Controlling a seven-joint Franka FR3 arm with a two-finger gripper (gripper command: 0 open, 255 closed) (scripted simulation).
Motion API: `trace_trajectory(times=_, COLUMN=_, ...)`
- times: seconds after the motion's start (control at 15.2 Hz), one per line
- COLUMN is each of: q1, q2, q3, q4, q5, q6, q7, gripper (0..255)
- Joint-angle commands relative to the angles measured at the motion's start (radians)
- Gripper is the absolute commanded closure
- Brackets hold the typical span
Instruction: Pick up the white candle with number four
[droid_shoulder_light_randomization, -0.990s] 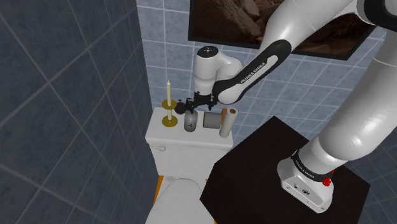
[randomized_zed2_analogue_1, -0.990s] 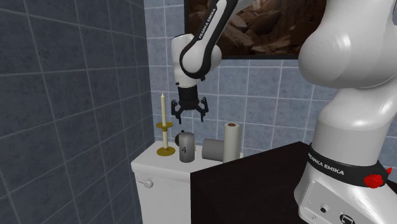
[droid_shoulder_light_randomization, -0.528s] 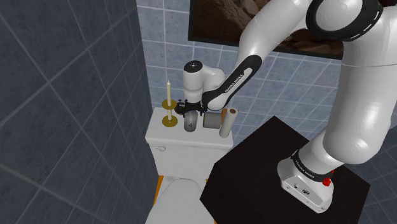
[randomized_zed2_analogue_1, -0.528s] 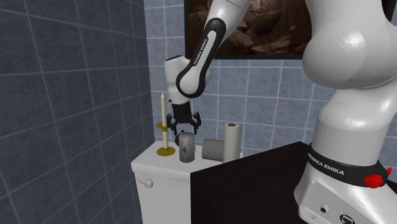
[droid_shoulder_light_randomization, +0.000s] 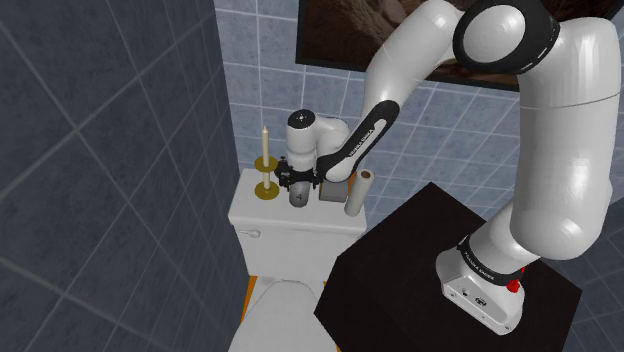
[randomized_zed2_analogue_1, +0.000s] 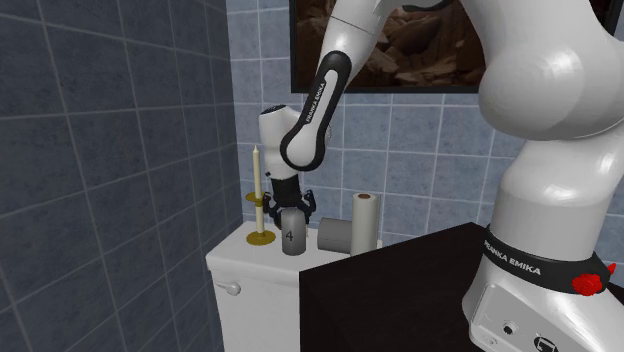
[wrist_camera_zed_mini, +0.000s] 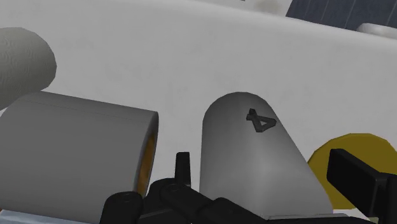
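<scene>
Gripper (randomized_zed2_analogue_1: 290, 211) has dropped to mid-frame, jaws spread astride the grey candle (randomized_zed2_analogue_1: 292, 238) (numbered 4), seemingly untouched; grasp and lift outstanding.

A bathroom — toilet tank (droid_shoulder_light_randomization: 262, 205), tiled walls (droid_shoulder_light_randomization: 120, 150).

Grey candle marked 4 (wrist_camera_zed_mini: 249, 149) between spread end effector (wrist_camera_zed_mini: 262, 167) fingers (wrist_camera_zed_mini: 356, 178)

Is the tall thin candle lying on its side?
No, the tall candle stands upright in its gold holder on the toilet tank.
</scene>
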Motion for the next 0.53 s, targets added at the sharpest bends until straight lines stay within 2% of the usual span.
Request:
trace_trajectory(times=0.0, q1=0.003, q2=0.008, q3=-0.005, q4=0.003, q5=-0.006, q6=0.005, q7=0.005, gripper=0)
trace_trajectory(times=0.07, q1=0.004, q2=0.009, q3=-0.005, q4=0.004, q5=-0.006, q6=0.005, q7=0.006, gripper=255)
trace_trajectory(times=0.46, q1=0.003, q2=0.009, q3=-0.005, q4=0.005, q5=-0.005, q6=0.005, q7=0.004, gripper=255)
